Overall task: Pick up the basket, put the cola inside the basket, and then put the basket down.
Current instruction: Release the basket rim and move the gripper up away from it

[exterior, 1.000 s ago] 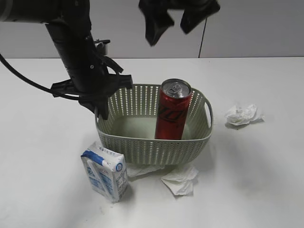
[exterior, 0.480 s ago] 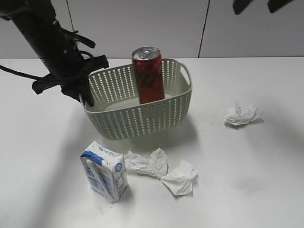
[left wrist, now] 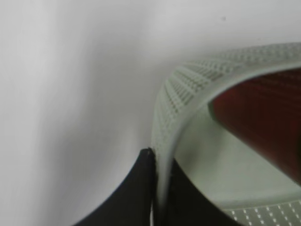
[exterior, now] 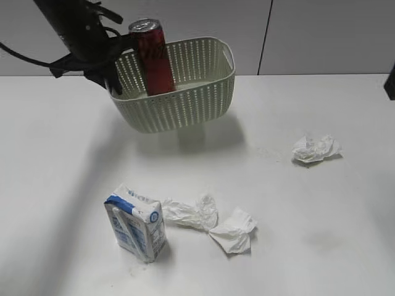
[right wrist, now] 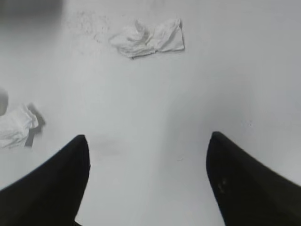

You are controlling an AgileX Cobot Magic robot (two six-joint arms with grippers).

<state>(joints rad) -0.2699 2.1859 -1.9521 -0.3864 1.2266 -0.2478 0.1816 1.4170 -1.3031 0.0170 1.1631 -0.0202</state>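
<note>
Exterior view shows our left gripper (exterior: 114, 83), clamped on the basket (exterior: 185, 108) rim, has lifted it with the cola (exterior: 152, 58) toward the table's far-left edge. Our right gripper (right wrist: 146, 179) hangs spread and empty; we judge only set-down remains.

the basket (exterior: 185, 102) looks like matt sage-green plastic, its walls pierced with rows of small slots. the cola (exterior: 152, 58) is a glossy red metal can with a shiny silver top. the milk carton (exterior: 136, 223) is smooth printed card, white and blue. three crumpled tissues (exterior: 232, 232) look soft, creased and papery. the table (exterior: 296, 246) is smooth matt white. the right gripper's fingers (right wrist: 244, 183) are matt black.
</note>
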